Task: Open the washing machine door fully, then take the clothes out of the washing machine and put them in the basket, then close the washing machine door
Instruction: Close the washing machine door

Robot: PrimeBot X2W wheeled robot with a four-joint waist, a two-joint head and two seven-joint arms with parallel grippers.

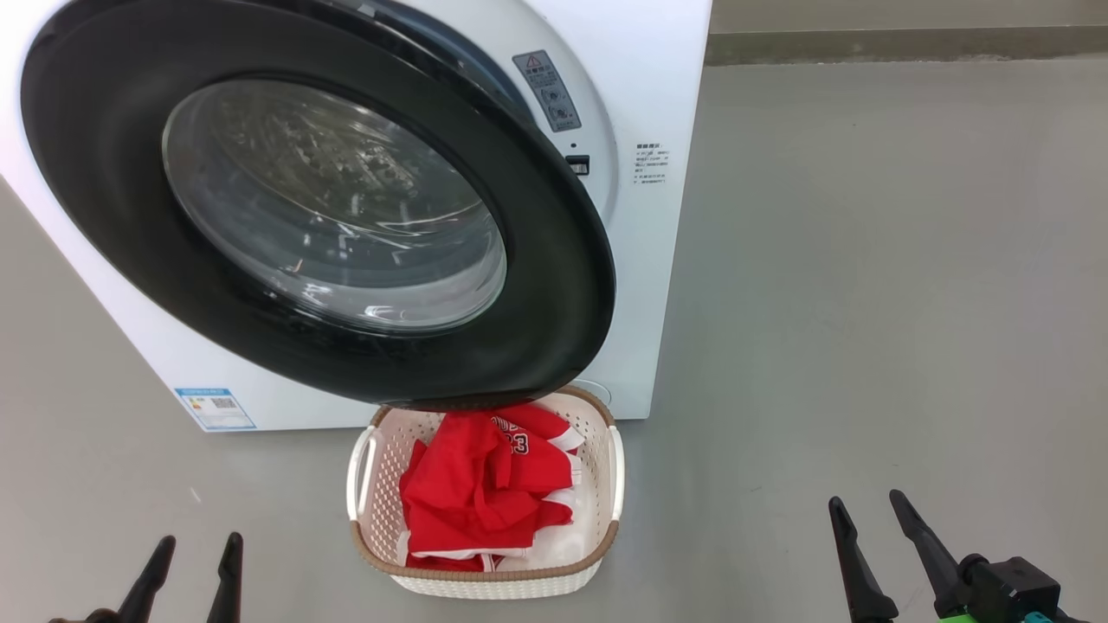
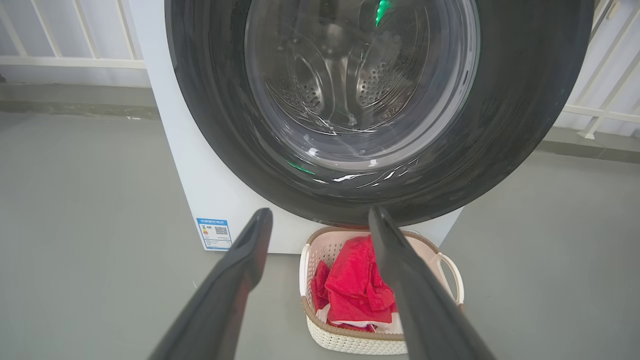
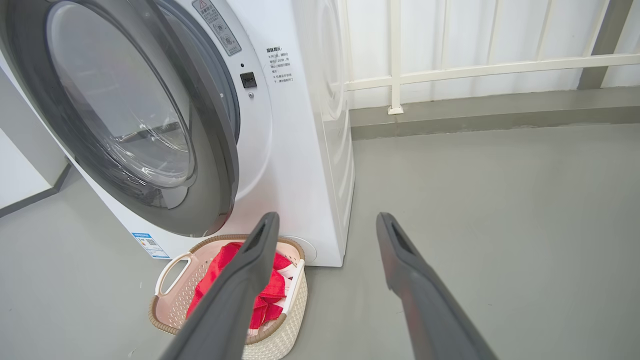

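Note:
The washing machine door [image 1: 320,208], black-rimmed with a bulging glass bowl, stands partly ajar over the front of the white washing machine [image 1: 640,104]; a gap shows along its right edge. Through the glass the steel drum [image 2: 345,85] looks bare. The red clothes [image 1: 485,489] with white trim lie piled in the cream basket [image 1: 485,580] on the floor under the door's lower edge. My left gripper [image 1: 196,547] is open at the lower left, my right gripper [image 1: 868,504] open at the lower right. Both are empty and well short of the door and basket.
Grey floor [image 1: 866,303] spreads wide to the right of the machine. A white railing [image 3: 475,70] and a low kerb run behind it. A blue label [image 1: 215,408] sits low on the machine's front left.

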